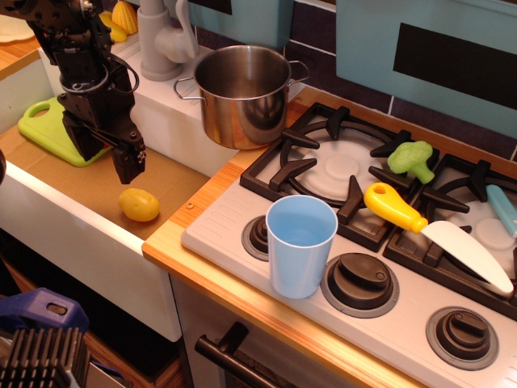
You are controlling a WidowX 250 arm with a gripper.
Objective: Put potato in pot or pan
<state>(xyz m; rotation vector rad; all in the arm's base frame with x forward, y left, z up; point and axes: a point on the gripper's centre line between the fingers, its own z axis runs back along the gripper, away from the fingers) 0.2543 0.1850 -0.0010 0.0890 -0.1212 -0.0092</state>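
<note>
My claw (129, 166) hangs low inside the toy sink basin (174, 182), its black fingers pointing down at the brown floor; from this angle they show as two separate fingers with a gap between them, and nothing appears to be held in them. Just below and to the right of my fingertips lies the yellow potato (139, 204), resting on the sink floor, near the claw but seemingly not touching it. Behind my arm, at the far left of the basin, a lime green cutting board (44, 129) lies flat. Beyond it on the sink's back ledge stands the grey faucet (161, 40), with a ridged yellow corn toy (123, 16) beside it. The stainless steel pot (242, 95) sits by the faucet, at the back left corner of the stove, open and well apart from the potato. Further right, the stove (339, 174) carries a green broccoli toy (410, 159), a yellow-handled white knife (432, 230) and, at its front edge, a light blue cup (300, 245) standing upright.
</note>
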